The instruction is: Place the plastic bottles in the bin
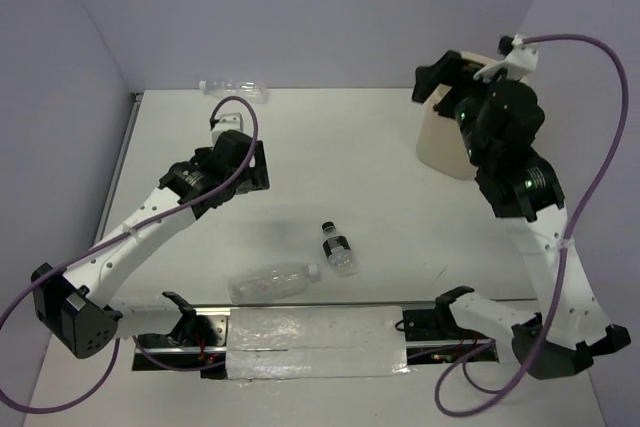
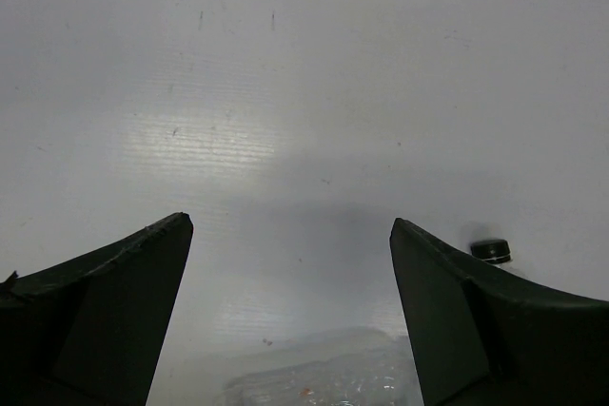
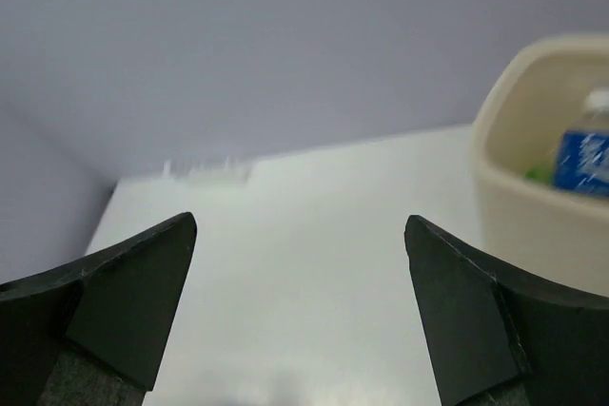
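Note:
Two plastic bottles lie near the table's front: a clear crinkled bottle (image 1: pixel 272 282) and a short one with a dark cap (image 1: pixel 338 249). A third clear bottle (image 1: pixel 235 89) rests against the far wall. My left gripper (image 1: pixel 256 169) hovers open over the table's left middle; in its wrist view the left gripper (image 2: pixel 290 225) holds nothing, with the clear bottle (image 2: pixel 324 373) below it and the dark cap (image 2: pixel 491 251) beside its right finger. The cream bin (image 1: pixel 440 142) stands at the far right. My right gripper (image 1: pixel 437 75) is open above its left rim. Inside the bin (image 3: pixel 533 206) sits a blue-labelled bottle (image 3: pixel 582 164) with something green beside it.
A silver-taped mounting rail (image 1: pixel 315 339) runs along the near edge between the arm bases. Purple cables (image 1: pixel 610 97) loop from both wrists. Walls close in the back and both sides.

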Available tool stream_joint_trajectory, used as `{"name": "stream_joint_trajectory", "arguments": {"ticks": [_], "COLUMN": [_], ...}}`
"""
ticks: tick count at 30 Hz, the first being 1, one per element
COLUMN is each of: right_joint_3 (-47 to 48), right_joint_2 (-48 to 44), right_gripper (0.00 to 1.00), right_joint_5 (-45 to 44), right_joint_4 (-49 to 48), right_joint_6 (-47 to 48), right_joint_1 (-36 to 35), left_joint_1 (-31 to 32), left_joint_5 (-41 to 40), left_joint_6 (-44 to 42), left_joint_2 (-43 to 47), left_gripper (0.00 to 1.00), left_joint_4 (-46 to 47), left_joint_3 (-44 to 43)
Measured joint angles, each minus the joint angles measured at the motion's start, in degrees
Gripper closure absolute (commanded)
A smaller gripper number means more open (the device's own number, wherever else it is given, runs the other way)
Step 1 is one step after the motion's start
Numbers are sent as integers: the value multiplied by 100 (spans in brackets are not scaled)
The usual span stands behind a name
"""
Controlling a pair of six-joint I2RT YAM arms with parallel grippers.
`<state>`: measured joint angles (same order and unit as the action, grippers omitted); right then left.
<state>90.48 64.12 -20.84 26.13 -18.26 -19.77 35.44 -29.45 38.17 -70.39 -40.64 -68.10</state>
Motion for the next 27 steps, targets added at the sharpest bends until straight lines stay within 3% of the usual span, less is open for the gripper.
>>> {"name": "stream_joint_trajectory", "arguments": {"ticks": [4,11,19,27], "right_joint_3": [-1027,-2675,-3368,-3832], "right_joint_2": [-466,273,728,1725], "right_gripper": [1,0,0,1], "right_joint_5": [400,1217,2332,2645], "right_joint_4": [450,1263,1040,463], "right_joint_6": [-221,-426,-581,-728], "right_joint_1": [-857,-1930,-2365,-2474], "left_joint_1": [-310,-1255,-1453,-1453], "left_joint_5": [354,1126,1759,1808], "left_joint_6": [92,136,284,284], "left_joint_2": [-79,-170,-15,-15], "left_gripper": [1,1,1,1], "left_joint_4": [35,85,297,295], "left_joint_3": [-66,-55,225,225]}}
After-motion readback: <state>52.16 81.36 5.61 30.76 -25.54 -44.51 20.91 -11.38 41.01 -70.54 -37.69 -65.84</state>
